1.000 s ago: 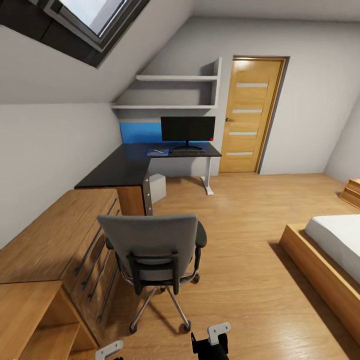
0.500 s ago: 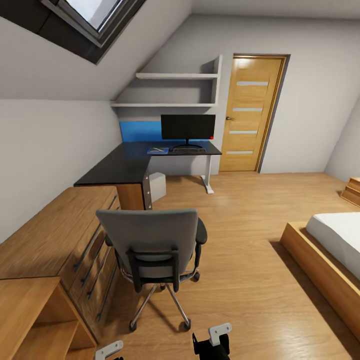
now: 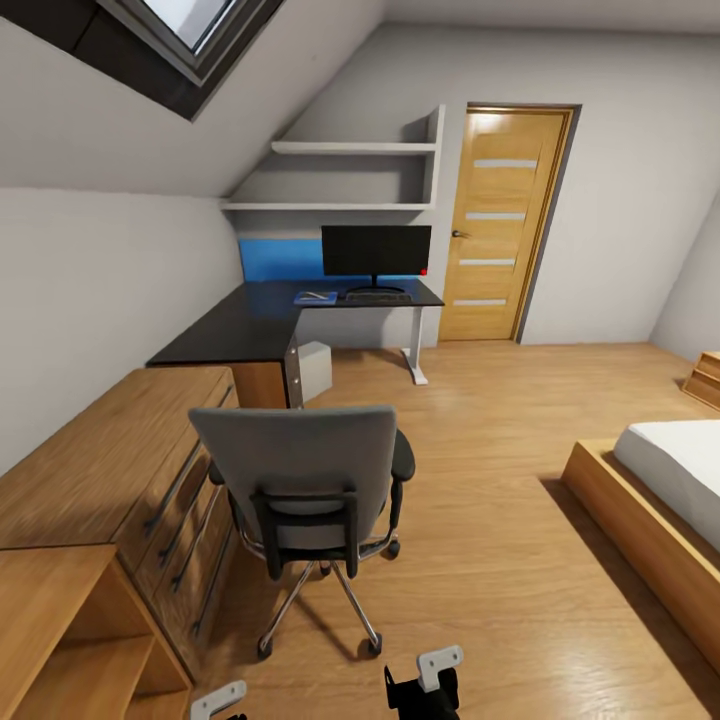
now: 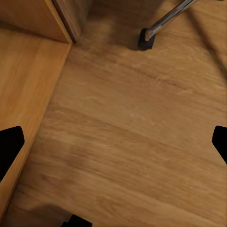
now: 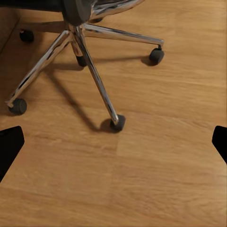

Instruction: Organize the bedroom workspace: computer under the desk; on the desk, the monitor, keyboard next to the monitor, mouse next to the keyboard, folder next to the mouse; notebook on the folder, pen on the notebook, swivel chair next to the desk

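Head view: I've got the swivel chair right in front, back turned to me, grey padded w/ black armrests and a chrome star base on castors, standing on the wood-plank floor beside a wooden chest of drawers. Well beyond it sits the counter, glossy black, L-shaped, white leg at its far end. On it the monitor, flat black screen w/ a red dot at one lower corner, the keyboard just in front of its stand, and the blue folder beside that (something pale lies on top, too small to tell). The computer, a light grey box, stands under the counter. No readable writing anywhere.

Left wrist view: left claw spread wide, dark fingertips at both picture edges, nothing between but grained floor; one castor near.

Right wrist view: right claw likewise spread and empty, over floor, chrome chair legs near.
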Robot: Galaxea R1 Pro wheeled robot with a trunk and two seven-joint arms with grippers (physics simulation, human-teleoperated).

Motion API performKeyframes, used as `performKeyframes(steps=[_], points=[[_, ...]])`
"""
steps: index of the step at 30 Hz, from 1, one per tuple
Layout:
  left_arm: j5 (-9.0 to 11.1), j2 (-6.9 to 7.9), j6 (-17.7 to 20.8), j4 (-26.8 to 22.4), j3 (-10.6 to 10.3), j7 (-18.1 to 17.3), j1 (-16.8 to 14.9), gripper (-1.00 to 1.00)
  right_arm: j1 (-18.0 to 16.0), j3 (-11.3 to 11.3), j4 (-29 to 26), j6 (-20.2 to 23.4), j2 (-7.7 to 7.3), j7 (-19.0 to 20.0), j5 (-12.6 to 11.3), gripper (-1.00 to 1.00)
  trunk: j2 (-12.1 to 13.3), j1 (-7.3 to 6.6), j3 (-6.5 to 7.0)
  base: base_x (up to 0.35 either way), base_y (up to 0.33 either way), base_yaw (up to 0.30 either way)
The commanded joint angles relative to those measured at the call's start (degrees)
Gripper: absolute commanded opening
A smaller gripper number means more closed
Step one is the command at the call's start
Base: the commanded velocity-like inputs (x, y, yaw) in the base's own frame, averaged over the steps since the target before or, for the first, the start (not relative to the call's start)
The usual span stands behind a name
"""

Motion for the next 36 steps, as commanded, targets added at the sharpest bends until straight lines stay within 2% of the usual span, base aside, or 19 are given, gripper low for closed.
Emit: performKeyframes(steps=[1, 16, 31, 36], points=[[0.5, 0.05, -0.2, -0.1, -0.5, 0.3, 0.0, 1.0, 0.0, 0.5, 0.0, -0.1, 0.05, -0.3, -0.3, 1.0, -0.4, 0.22, -0.24, 0.0, 0.0, 0.0], [0.5, 0.05, -0.2, -0.1, -0.5, 0.3, 0.0, 1.0, -0.1, 0.5, 0.0, -0.1, 0.17, -0.4, -0.4, 1.0, -6.5, 3.52, -2.93, 0.0, 0.0, 0.013], [0.6, -0.03, -0.3, -0.1, -0.5, 0.3, 0.0, 1.0, 0.0, 0.5, 0.0, -0.1, 0.19, -0.4, -0.7, 1.0, -12.5, 6.81, -5.82, 0.0, 0.0, 0.22], [0.6, -0.11, -0.3, -0.1, -0.6, 0.3, 0.0, 1.0, -0.1, 0.5, 0.0, -0.1, 0.09, -0.4, -0.7, 1.0, -14.5, 7.91, -6.76, 0.0, 0.0, 0.076]])
